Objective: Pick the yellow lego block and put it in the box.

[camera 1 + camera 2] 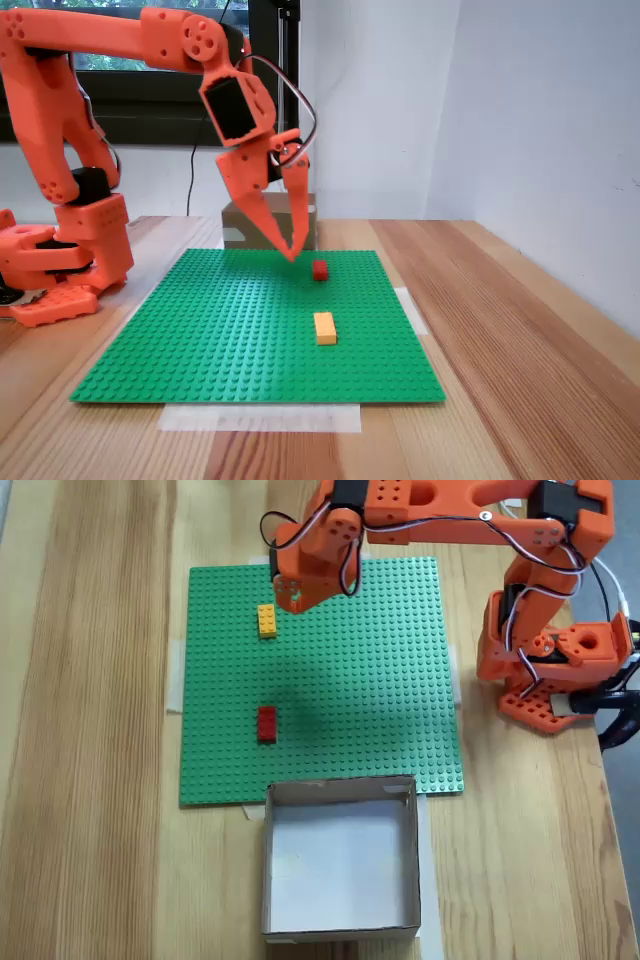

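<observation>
A small yellow-orange lego block [325, 327], rectangular with studs on top, lay flat on a green studded baseplate [220, 330] on a wooden table [500, 330]. A red brick [320, 269] of about the same length sat well apart from it on the same plate. The orange arm's tool [292, 252] hung above the plate, its pointed fingers spread at the base and nearly meeting at the tips, holding nothing. In a fixed view from above, an open brown cardboard box [340, 790] with a pale floor stood at the plate's edge.
</observation>
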Robot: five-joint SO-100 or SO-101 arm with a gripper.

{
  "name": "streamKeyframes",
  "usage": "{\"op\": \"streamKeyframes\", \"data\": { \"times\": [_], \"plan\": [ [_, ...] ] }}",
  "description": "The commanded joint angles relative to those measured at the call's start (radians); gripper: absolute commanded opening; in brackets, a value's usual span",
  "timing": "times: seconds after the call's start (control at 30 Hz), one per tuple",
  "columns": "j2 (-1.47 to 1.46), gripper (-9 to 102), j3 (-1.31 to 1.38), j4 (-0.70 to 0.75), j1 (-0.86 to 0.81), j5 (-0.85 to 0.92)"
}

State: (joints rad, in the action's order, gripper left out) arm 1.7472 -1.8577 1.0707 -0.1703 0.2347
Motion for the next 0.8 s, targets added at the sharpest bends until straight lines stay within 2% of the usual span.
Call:
{"op": "streamKeyframes", "data": {
  "times": [0.0, 0.13, 0.77],
  "plan": [
    [-0.012, 0, 0.041, -0.023, -0.017, -0.012],
    [-0.038, 2, 0.048, -0.057, -0.043, -0.015],
    [-0.204, 8, 0.141, -0.035, -0.094, 0.067]
  ]
}}
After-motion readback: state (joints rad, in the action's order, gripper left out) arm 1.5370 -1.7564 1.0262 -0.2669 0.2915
